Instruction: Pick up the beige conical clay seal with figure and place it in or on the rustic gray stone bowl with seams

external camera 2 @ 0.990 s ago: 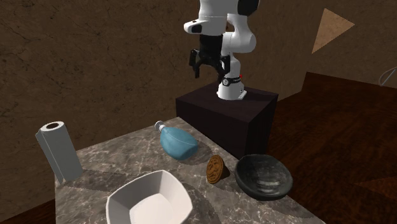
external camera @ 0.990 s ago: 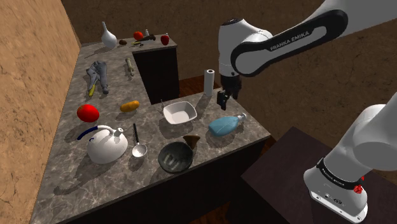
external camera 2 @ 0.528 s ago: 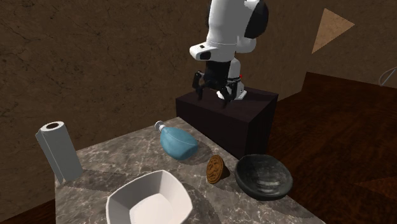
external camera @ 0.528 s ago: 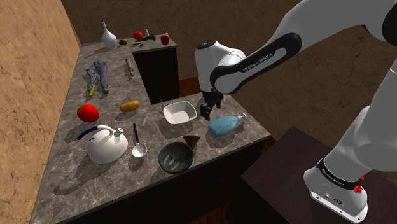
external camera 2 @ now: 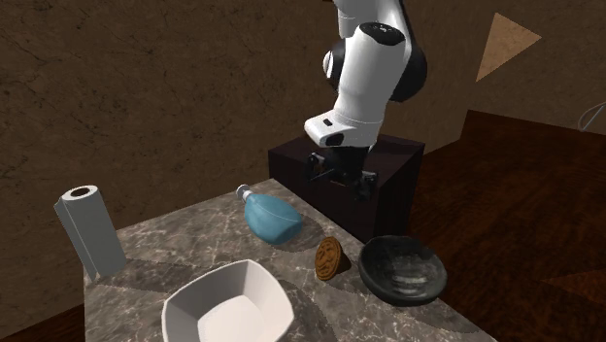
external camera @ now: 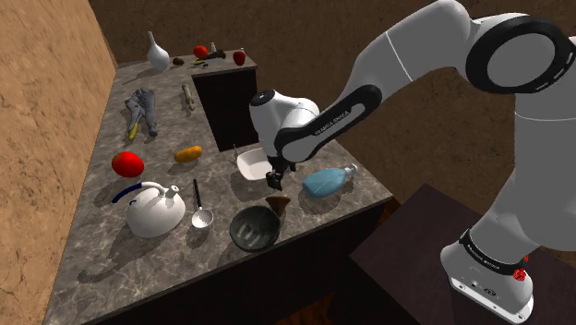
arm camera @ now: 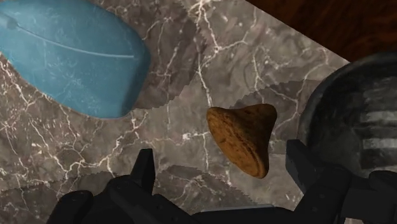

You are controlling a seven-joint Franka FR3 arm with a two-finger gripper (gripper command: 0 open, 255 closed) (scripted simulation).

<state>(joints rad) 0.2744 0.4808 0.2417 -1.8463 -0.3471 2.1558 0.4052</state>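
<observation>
The white arm's dark forearm band reads "FRANKA EMIKA" in the shoulder view. A ring at the arm's base also carries lettering, but it is too small to read.

The brown conical seal (external camera: pixel 277 204) (external camera 2: pixel 327 258) (arm camera: pixel 245 137) lies on its side on the marble counter (external camera: pixel 102 263) (external camera 2: pixel 165 251) (arm camera: pixel 191 70). It is near the counter's right end in the shoulder view. Its long axis runs from wide face to narrow tip, roughly level with the counter. In the shoulder view the wide end faces far, towards the white dish (external camera: pixel 251 164) (external camera 2: pixel 230 306). The tip points near, towards the counter's edge. In the second exterior view the round flat face is turned to the camera and shows a raised figure.

The dark grey stone bowl (external camera: pixel 254 228) (external camera 2: pixel 403 267) (arm camera: pixel 356 114) sits just beside the seal, on its left in the shoulder view, and the two do not touch. A blue bottle (external camera: pixel 325 181) (external camera 2: pixel 270 216) (arm camera: pixel 70 60) lies on its side near the seal, on the far right in the shoulder view.

The gripper (external camera: pixel 274 177) (external camera 2: pixel 342 181) (arm camera: pixel 222 167) hangs above the seal with its fingers (arm camera: pixel 145 173) spread wide. In the wrist view the seal sits ahead of the gap, nearer the bowl-side finger, and neither finger touches it.
</observation>
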